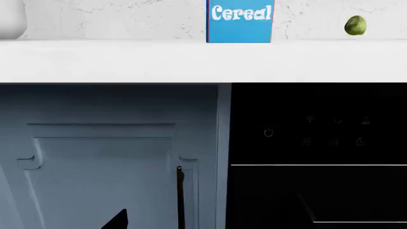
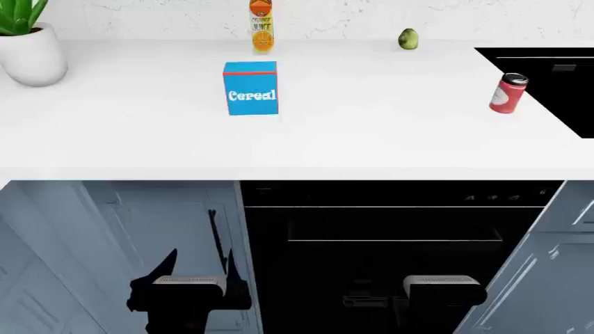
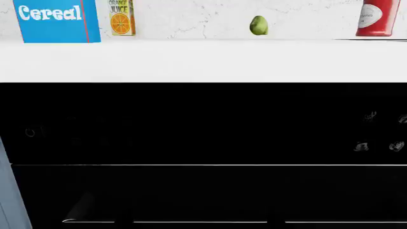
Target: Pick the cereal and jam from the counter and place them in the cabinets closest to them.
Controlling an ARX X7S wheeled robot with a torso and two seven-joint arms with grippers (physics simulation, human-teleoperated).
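Observation:
The blue cereal (image 2: 250, 89) box stands upright on the white counter (image 2: 352, 139), left of centre; it also shows as cereal (image 1: 240, 21) and cereal (image 3: 56, 21) in the wrist views. The red jam (image 2: 508, 93) jar with a grey lid stands at the right, beside the sink, and shows as jam (image 3: 378, 18) too. Both arms hang low, below the counter edge. My left gripper (image 2: 199, 270) is open before the blue-grey cabinet door (image 2: 111, 243), empty. My right gripper (image 3: 200, 222) faces the black oven (image 2: 399, 236); its dark fingers stand apart, empty.
An orange juice carton (image 2: 263, 26) stands at the back behind the cereal. A small green fruit (image 2: 407, 39) lies near the back wall. A white plant pot (image 2: 33, 59) is at the far left and a black sink (image 2: 557, 76) at the far right.

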